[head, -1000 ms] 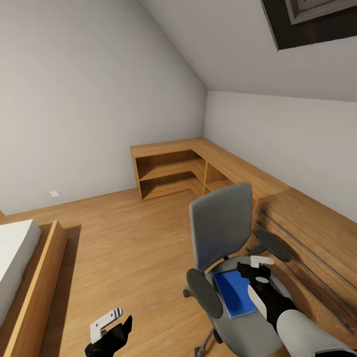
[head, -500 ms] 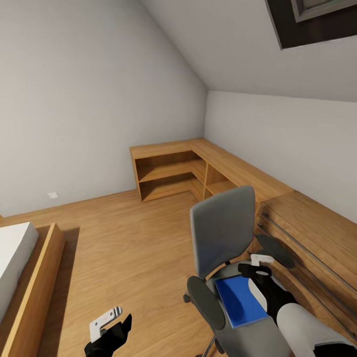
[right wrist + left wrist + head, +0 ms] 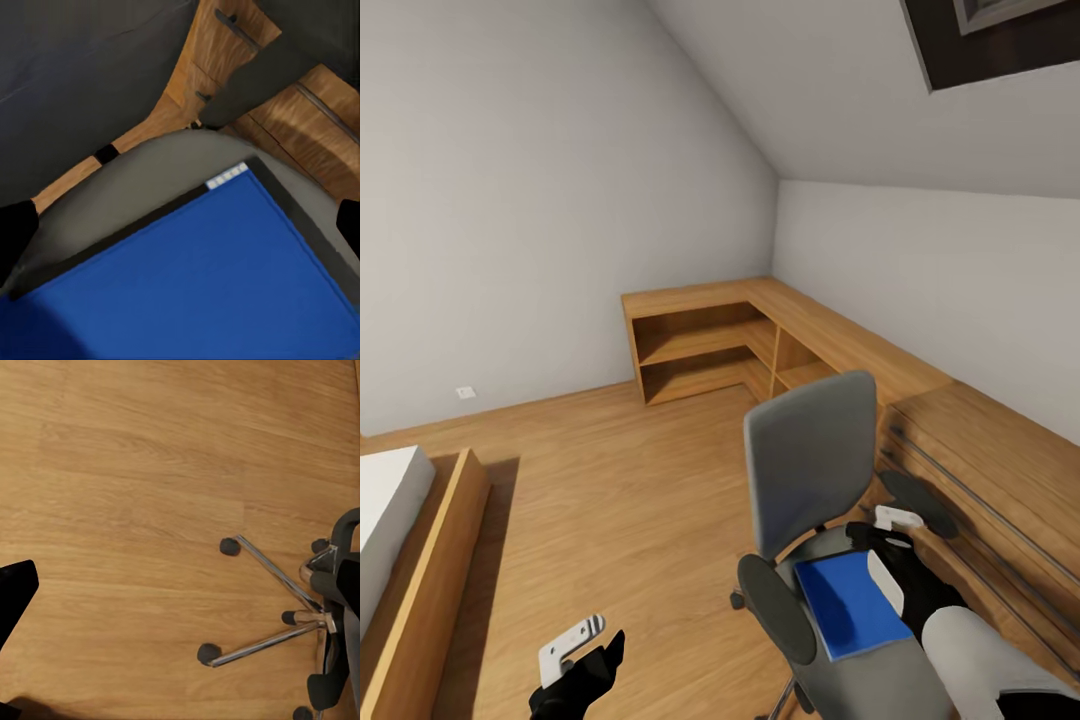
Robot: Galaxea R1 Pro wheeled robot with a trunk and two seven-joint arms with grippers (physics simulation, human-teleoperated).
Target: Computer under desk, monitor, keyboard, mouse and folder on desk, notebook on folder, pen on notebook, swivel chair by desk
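Observation:
The grey swivel chair point(image 3: 810, 460) stands on the wood floor beside a wooden dresser, its backrest toward the room's corner. A bright blue folder point(image 3: 848, 605) lies flat on its seat point(image 3: 135, 180). My right gripper point(image 3: 890, 528) hovers just above the seat at the folder's far right corner, open. In the right wrist view its fingertips point(image 3: 15, 232) sit wide apart over the folder point(image 3: 202, 277). My left gripper point(image 3: 585, 650) hangs low over bare floor left of the chair, open and holding nothing. One of its black fingers point(image 3: 13, 596) shows near the chair's star base point(image 3: 289, 619).
A low wooden corner shelf unit point(image 3: 700, 350) lines the far walls. The dresser point(image 3: 980, 470) with long drawer handles runs along the right. A bed with a wooden frame point(image 3: 420, 560) sits at the left. Open floor lies between bed and chair.
My right gripper has slid a little toward the folder's far right corner, uncovering more of the blue cover. The view has shifted slightly. The left arm has barely moved.

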